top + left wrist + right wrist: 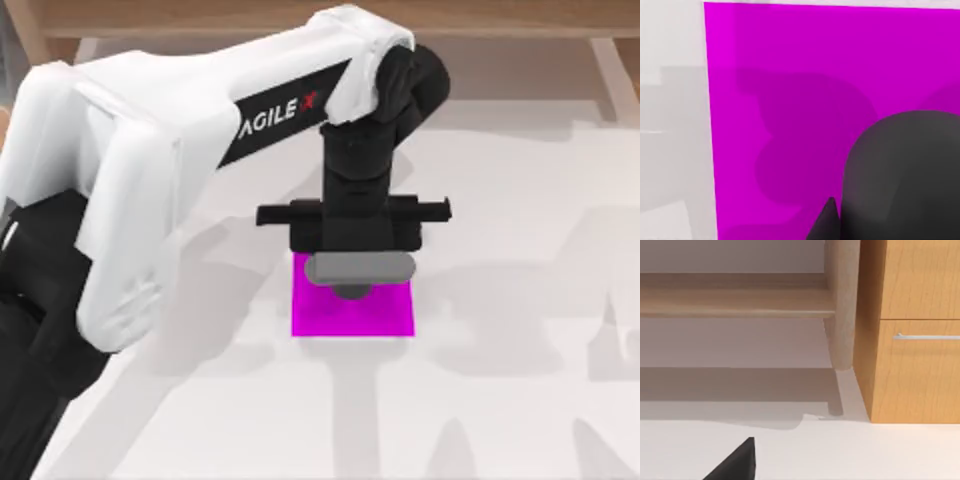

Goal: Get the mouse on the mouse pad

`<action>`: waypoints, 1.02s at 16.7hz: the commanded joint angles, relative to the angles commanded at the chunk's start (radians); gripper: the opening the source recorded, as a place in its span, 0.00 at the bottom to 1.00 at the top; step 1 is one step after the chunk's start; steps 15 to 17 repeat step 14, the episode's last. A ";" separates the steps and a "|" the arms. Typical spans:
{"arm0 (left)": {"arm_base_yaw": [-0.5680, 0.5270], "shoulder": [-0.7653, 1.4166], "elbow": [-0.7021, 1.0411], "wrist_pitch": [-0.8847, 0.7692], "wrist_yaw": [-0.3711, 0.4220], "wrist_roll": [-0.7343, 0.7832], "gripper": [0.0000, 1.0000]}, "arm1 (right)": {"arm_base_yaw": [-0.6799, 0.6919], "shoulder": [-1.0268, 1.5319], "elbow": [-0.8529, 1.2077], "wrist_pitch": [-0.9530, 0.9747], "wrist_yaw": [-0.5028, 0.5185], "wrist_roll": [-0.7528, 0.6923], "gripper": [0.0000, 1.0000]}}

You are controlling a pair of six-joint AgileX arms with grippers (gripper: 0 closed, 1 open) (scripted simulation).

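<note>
The left claw (352, 262) hangs over the mouse pad (385, 312), pinching the gray mouse (357, 270) above the pad's middle. Released here, the mouse would land on the pad.

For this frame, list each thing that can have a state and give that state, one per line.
Mouse: dark grey, over the mouse pad, under the left gripper; cannot tell if it is resting or held.
Mouse pad: flat on the table, far edge hidden by the gripper.
Left gripper: low over the pad, at the mouse.
Drawer: closed.
</note>
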 joint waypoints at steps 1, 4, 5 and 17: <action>0.000 0.000 0.000 0.000 0.000 0.000 0.45 | 0.000 0.000 0.000 0.000 0.000 0.000 1.00; 0.000 0.000 0.000 0.000 0.000 0.000 0.68 | 0.000 0.000 0.000 0.000 0.000 0.000 1.00; 0.000 0.000 0.000 0.000 0.000 0.000 0.75 | 0.000 0.000 0.000 0.000 0.000 0.000 1.00; 0.000 0.000 0.000 0.000 0.000 0.000 1.00 | 0.000 0.000 0.000 0.000 0.000 0.000 1.00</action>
